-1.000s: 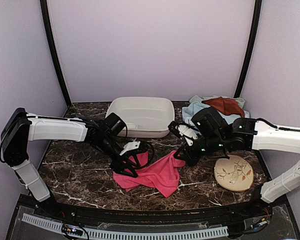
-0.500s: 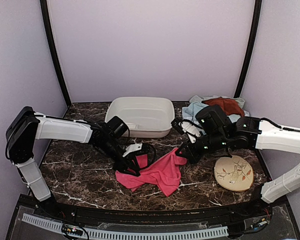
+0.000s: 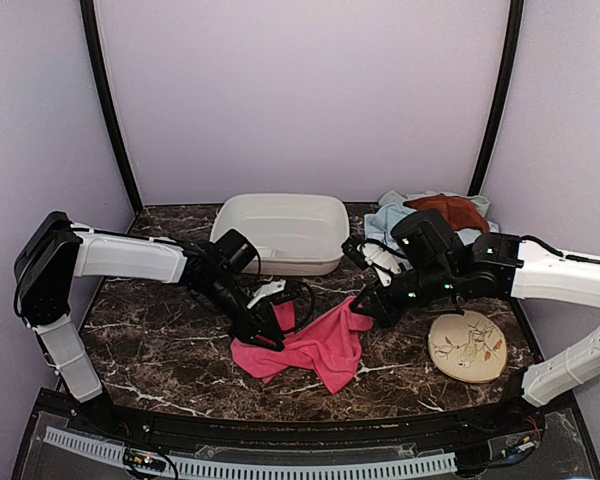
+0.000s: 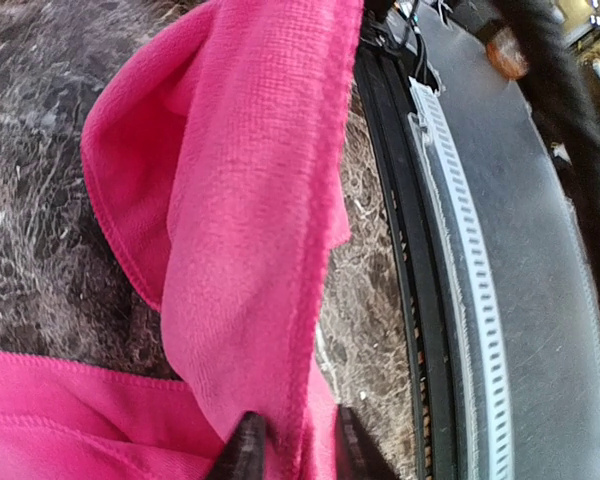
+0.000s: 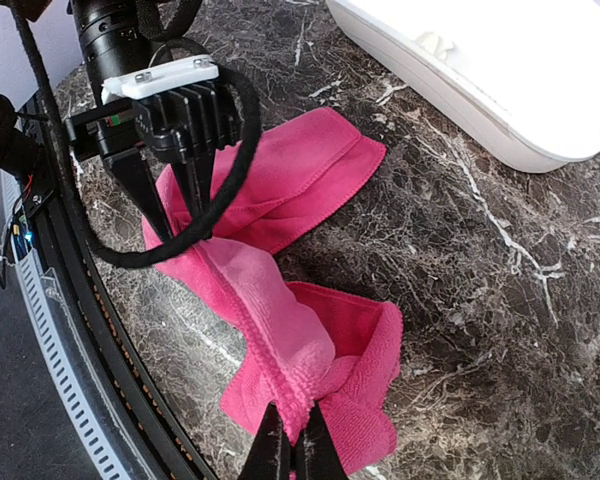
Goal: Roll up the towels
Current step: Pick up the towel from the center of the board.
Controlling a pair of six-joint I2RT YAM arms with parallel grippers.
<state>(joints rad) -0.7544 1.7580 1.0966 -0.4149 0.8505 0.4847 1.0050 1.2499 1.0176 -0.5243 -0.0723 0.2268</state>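
A bright pink towel (image 3: 315, 350) lies crumpled on the marble table between the two arms. My left gripper (image 3: 267, 330) is at its left side, and in the left wrist view the left gripper (image 4: 295, 455) is closing on a raised fold of the pink towel (image 4: 240, 230). My right gripper (image 3: 366, 306) holds the right corner; up close the right gripper (image 5: 295, 445) is shut on a hem of the pink towel (image 5: 280, 320), which runs between both grippers. A light blue towel (image 3: 388, 218) and a rust-brown towel (image 3: 448, 210) lie piled at the back right.
A white plastic basin (image 3: 280, 210) stands at the back middle, also the basin (image 5: 500, 90) in the right wrist view. A round beige leaf-patterned disc (image 3: 467, 345) lies at the right. The table's black front rail (image 4: 450, 250) runs close beside the towel.
My left gripper's jaws are closing on the pink towel's fold and have shifted slightly right. My right gripper stayed almost still, holding its corner of the towel up.
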